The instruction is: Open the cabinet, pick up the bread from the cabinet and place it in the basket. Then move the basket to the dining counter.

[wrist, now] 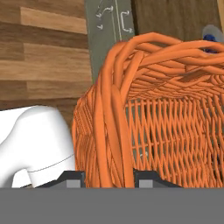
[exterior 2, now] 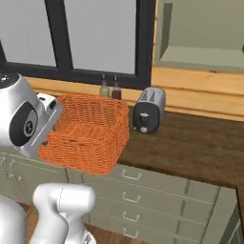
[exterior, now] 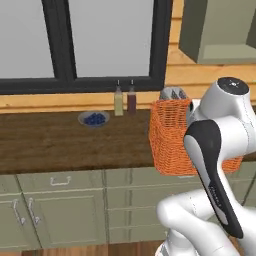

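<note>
Hand view: the gripper (wrist: pixel 106 178) has its jaws pinched on the near wall of the basket (wrist: pixel 166 131), rim strands running up between them. The basket hangs half off the worktop (exterior: pixel 65 142) edge, beside the toaster (exterior 2: pixel 148 110). Behind, the cabinet (exterior 2: pixel 200 33) stands open. Carrying step, I'd say; next comes hauling it to the dining counter.

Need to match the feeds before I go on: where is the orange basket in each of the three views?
Left base view: the basket is right of centre at the worktop's front edge, partly behind the arm.
Right base view: it sits left of centre, tipped over the worktop edge, left of the toaster.
Hand view: its rim runs up the middle, between the fingertips of the gripper, which is shut on it.
Shared landmark: the two bottles by the window, behind the basket.
</note>
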### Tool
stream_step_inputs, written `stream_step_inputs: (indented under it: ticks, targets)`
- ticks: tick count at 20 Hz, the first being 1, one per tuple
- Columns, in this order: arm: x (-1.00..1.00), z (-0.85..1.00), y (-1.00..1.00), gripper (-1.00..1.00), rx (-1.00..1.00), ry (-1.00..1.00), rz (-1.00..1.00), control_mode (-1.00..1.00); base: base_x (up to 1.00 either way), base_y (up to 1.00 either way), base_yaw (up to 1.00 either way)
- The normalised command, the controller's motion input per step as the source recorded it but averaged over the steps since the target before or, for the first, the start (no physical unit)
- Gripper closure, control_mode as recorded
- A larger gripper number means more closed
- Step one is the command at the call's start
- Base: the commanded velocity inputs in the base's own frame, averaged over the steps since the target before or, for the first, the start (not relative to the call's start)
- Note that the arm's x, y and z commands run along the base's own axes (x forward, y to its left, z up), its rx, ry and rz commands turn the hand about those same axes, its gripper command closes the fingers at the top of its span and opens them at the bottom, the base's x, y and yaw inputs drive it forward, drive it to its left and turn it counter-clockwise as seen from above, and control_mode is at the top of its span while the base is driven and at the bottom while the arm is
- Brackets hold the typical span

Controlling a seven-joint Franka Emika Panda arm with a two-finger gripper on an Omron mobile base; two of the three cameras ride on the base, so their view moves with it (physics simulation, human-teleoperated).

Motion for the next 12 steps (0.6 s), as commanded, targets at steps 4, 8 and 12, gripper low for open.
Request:
stream_step_inputs:
  ticks: [4, 8, 12]
  targets:
    - [0.00, 0.00, 0.00, 1.00, 0.00, 0.00, 0.00, 1.00, -0.15, 1.00, 0.74]
    - [0.00, 0.00, 0.00, 1.00, 0.00, 0.00, 0.00, 1.00, -0.07, 1.00, 0.84]
    - [0.00, 0.00, 0.00, 1.00, 0.00, 0.00, 0.00, 1.00, -0.10, 0.98, 0.86]
